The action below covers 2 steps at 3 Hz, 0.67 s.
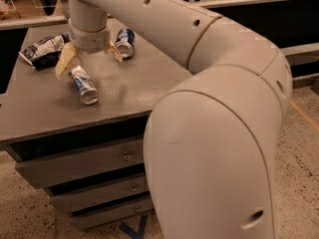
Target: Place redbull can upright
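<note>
— Gripper first: where does it hang?

— Over the back half of the grey drawer cabinet (45,116). The two-finger gripper (89,65) points straight down at the cabinet top, its tan fingers (66,62) spread wide apart and clamped on nothing.

— And the drink can?

— The slim blue-and-silver drink can (83,85) lies flat on its side on the cabinet top, not upright. One silver end faces the front edge. The other end reaches in under the gripper, between the two fingers and close by the finger on the snack bag's side. Whether that finger touches it I cannot tell.

— Can you read a brand on it?

— No, the print is too small from where I stand; I see blue and silver panels, that is all. The same goes for the crumpled blue-and-white foil snack bag (44,50) at the back corner, and for the darker stubby blue can (124,41) tipped over just behind the other finger.

— How is the arm set?

— The thick cream arm (209,148) rises as a bulky segment close in front, bends at a rounded elbow, then runs across above the cabinet. Its round wrist (89,26) turns down, so the fingers splay out below it on either side of the slim can's far end.
</note>
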### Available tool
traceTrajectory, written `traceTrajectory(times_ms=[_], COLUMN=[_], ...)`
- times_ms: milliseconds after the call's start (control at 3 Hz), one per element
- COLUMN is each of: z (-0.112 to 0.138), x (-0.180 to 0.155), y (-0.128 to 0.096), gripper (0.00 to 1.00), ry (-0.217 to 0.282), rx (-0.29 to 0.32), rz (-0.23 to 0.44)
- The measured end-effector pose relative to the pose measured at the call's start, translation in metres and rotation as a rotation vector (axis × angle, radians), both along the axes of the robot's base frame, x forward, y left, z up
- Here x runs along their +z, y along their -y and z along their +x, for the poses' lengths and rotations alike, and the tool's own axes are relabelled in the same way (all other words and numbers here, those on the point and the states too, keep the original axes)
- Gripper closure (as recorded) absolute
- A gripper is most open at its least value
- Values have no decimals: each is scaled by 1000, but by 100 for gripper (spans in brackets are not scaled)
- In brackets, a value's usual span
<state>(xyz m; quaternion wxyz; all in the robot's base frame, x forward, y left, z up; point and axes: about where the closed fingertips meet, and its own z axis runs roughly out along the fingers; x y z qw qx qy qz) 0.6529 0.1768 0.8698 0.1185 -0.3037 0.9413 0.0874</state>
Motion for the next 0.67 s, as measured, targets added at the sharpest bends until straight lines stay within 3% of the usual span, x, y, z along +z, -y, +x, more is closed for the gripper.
traceTrajectory(times_ms=[667], z=[8], x=[-12], y=[-26], gripper=[0], ry=[20], rx=[-41], rz=[-62])
